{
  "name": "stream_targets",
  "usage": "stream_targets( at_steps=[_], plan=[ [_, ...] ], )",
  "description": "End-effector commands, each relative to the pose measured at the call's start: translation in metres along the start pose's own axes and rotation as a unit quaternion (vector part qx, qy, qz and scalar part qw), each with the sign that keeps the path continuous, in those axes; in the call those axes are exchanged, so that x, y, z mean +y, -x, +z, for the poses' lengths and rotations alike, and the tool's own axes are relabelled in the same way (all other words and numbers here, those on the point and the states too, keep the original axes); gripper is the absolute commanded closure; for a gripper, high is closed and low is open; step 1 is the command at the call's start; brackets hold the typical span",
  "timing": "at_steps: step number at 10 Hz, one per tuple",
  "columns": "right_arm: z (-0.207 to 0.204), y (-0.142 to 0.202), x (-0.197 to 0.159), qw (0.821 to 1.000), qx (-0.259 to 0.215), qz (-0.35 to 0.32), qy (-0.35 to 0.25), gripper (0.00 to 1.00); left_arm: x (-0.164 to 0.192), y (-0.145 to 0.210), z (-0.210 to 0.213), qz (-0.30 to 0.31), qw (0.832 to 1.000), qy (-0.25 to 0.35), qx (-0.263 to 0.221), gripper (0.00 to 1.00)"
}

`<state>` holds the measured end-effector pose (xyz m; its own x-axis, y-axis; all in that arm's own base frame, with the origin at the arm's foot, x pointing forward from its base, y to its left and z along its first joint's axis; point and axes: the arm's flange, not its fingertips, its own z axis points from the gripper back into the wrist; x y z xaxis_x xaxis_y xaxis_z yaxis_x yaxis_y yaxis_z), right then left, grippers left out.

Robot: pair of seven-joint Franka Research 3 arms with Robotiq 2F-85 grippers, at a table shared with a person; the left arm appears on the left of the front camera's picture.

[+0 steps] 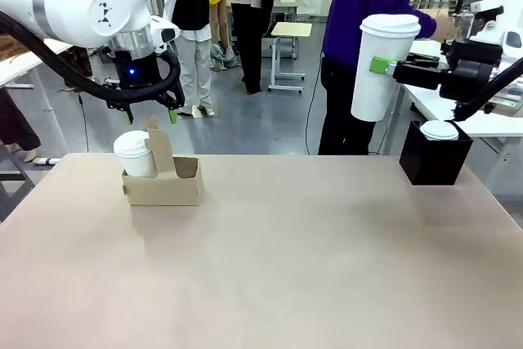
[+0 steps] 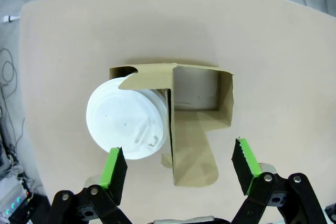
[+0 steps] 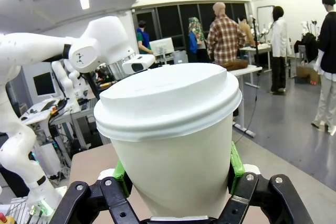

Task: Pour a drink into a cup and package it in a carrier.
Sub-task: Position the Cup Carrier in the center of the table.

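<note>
one lidded cup (image 1: 133, 153) sits in the carrier (image 1: 167, 188) just below the left gripper (image 1: 151, 114), whose jaws stand apart; the slot (image 2: 197, 90) beside it is empty. the right gripper (image 1: 377, 65) is clamped on a second cup (image 1: 388, 42), lidded and held aloft, well apart from the carrier; packing it seems to be what is left.

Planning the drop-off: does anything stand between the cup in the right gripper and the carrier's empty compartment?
Yes: the left gripper hangs open directly above the carrier, likely blocking a descent into its empty compartment. Nothing else visible stands between it and the held cup.
</note>
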<state>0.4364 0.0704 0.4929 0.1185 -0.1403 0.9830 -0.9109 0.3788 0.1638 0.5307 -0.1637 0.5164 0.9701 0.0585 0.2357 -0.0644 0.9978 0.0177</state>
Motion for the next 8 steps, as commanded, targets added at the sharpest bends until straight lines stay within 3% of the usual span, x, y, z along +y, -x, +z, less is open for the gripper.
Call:
stream_targets(
  at_steps=[1,2,3,4,5,6,7,8],
  plan=[
    [-0.002,-0.005,0.001,1.0,-0.005,0.006,-0.003,0.2,0.0,-0.007,-0.003,0.014,1.0,-0.003,-0.013,0.0],
    [-0.002,-0.005,0.001,1.0,-0.005,0.006,-0.003,0.2,0.002,-0.009,-0.006,0.016,1.0,-0.001,-0.013,0.0],
    [-0.002,-0.005,0.001,1.0,-0.005,0.006,-0.003,0.2,0.002,-0.009,-0.008,0.02,1.0,-0.011,-0.009,0.59],
    [-0.002,-0.005,0.001,1.0,-0.005,0.006,-0.003,0.2,0.004,-0.011,-0.01,0.025,1.0,-0.014,-0.012,0.59],
    [-0.002,-0.005,0.001,1.0,-0.005,0.006,-0.003,0.2,0.007,-0.012,-0.01,0.026,1.0,-0.013,-0.013,1.0],
    [-0.002,-0.005,0.001,1.0,-0.005,0.006,-0.003,0.2,0.008,-0.013,-0.011,0.026,0.999,-0.014,-0.015,0.64],
    [-0.002,-0.005,0.001,1.0,-0.005,0.006,-0.003,0.2,0.008,-0.014,-0.011,0.028,0.999,-0.017,-0.015,1.0],
    [-0.002,-0.005,0.001,1.0,-0.005,0.006,-0.003,0.2,0.008,-0.014,-0.014,0.029,0.999,-0.02,-0.016,1.0]
  ],
)
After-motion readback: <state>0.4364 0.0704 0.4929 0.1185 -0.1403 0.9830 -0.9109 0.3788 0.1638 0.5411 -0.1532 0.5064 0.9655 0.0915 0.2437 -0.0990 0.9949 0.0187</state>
